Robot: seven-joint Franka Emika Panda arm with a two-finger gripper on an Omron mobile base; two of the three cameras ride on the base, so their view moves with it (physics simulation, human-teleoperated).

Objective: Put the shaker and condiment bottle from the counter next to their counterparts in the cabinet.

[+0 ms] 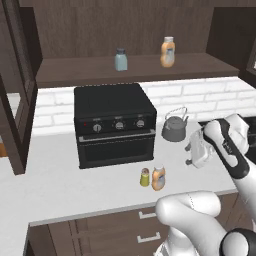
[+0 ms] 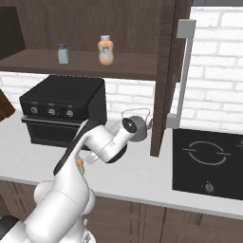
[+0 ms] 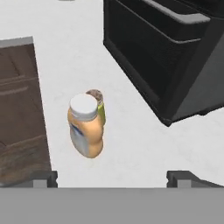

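**Shaker and condiment bottle awaiting pickup on the tabletop**

Shaker point(image 1: 144, 177) and condiment bottle point(image 1: 158, 178) are standing upright side by side, touching or nearly so, near the front edge of the tabletop point(image 1: 60, 185), just in front of the black toaster oven point(image 1: 114, 125). The hand point(image 1: 196, 150) is hovering above and to the right of the pair, its fingers spread wide and grasping nothing. In the hand view the two dark fingertips are rising at the bottom edge with the bottle between and beyond them, the shaker partly hidden behind the bottle, so the hand is pointing toward the pair but is well apart from them.

Further out, a grey kettle point(image 1: 174, 127) is sitting behind the hand, beside the oven. Above, on the shelf of the cabinet point(image 1: 150, 67), the counterparts are standing: a pale blue-grey shaker point(image 1: 120, 60) and an orange bottle point(image 1: 167, 52), near each other with open shelf around them.

Judging progress: neither item is yet moved, so the task is at its start. Both pick-ups and both placements on the shelf are remaining; the closeness of the two items suggests the first grasp is calling for care not to knock the neighbour.
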